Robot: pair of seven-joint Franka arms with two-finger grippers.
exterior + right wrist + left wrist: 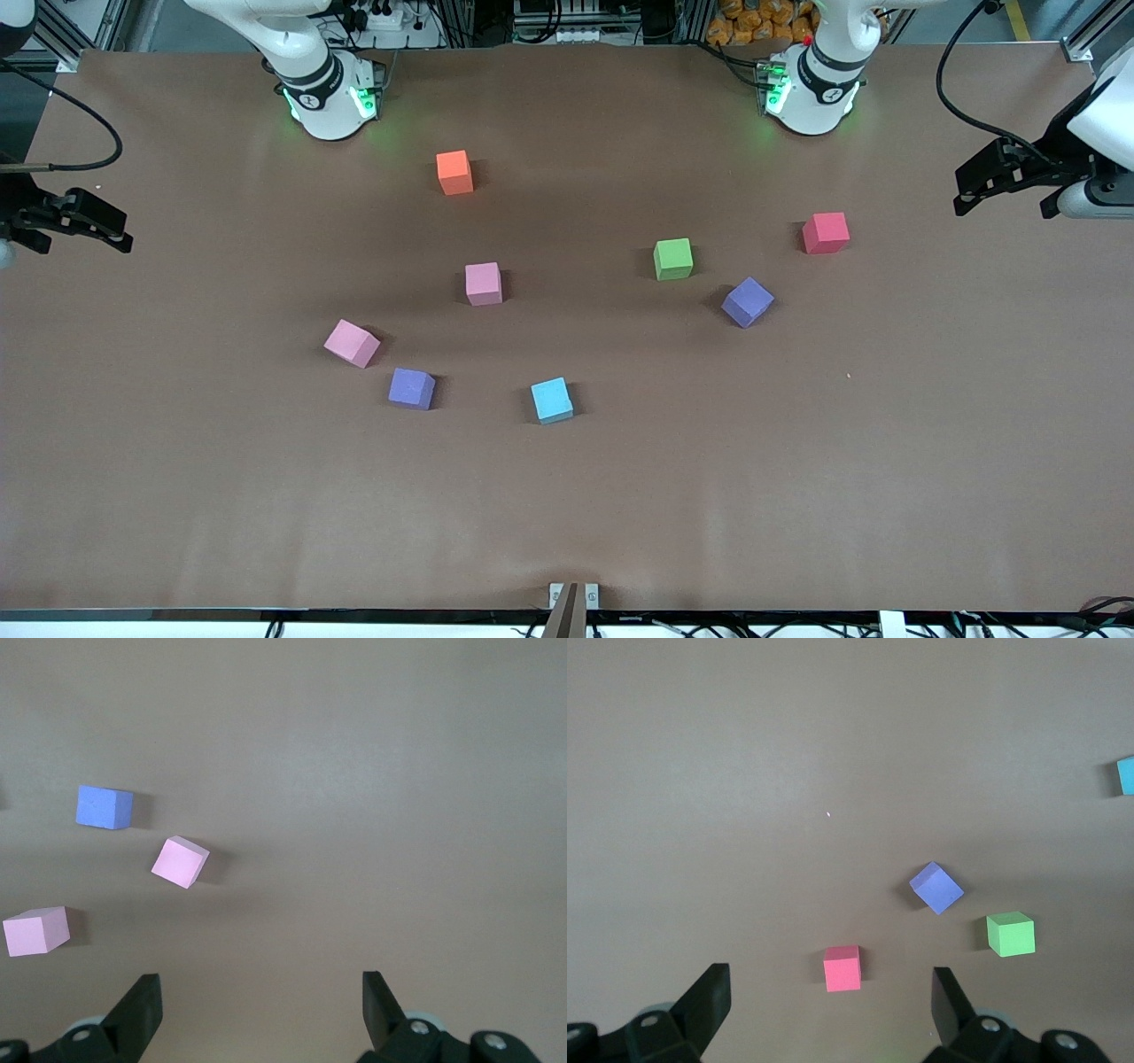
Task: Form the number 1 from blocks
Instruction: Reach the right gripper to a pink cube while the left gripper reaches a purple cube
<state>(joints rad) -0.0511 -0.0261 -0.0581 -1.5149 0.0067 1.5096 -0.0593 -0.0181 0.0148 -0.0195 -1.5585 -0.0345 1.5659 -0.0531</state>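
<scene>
brown table (567, 496) is being left with blocks (483, 283) scattered, none yet lined up. both grippers, left (979, 190) and right (93, 226), are being held spread apart at the table ends; a first pick is being called for.

White, rounded arm bases (328, 93) with black ring bands, small round logos and glowing green lights. Black cables (961, 80) looping to the wrists. Matte black, angular grippers: left gripper (828, 997), right gripper (261, 997), with wedge-shaped fingers (709, 992) and silver screws (651, 1020) at the finger roots.
</scene>
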